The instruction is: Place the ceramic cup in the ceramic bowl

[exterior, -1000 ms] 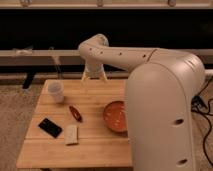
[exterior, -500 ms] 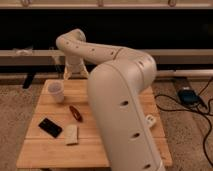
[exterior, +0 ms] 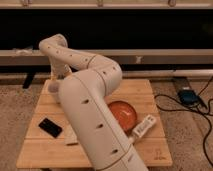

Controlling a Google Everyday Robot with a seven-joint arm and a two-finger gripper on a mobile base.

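While the white jointed robot arm (exterior: 90,115) is sweeping leftward across the view, its thick near link is filling the middle of the scene and is now masking the left-centre of the light wooden slatted table (exterior: 150,92). Compared with the two earlier views, the wrist is reaching further toward the far-left corner of the table, and the end effector (exterior: 56,79) is hanging there at the arm's far end, just behind the near link; whether it is spread or pressed together cannot be told from this view. The small whitish tapered ceramic cup, which was standing in plain sight near that far-left corner a moment ago, is still partly showing, because the arm is covering only part of it; whether the end effector is touching it cannot be told. The wide shallow orange-red ceramic bowl (exterior: 123,114), hidden half a second ago, is showing again right of the arm and is lying empty, with a white plastic bottle (exterior: 143,126) lying just beside it on the near right. A flat black rectangular object (exterior: 50,127) is lying unmoved at the near left. Judging from this, the arm is closing on the cup for the pick-up, so the grasp is probably not yet made, and the carry across to the bowl is still outstanding.
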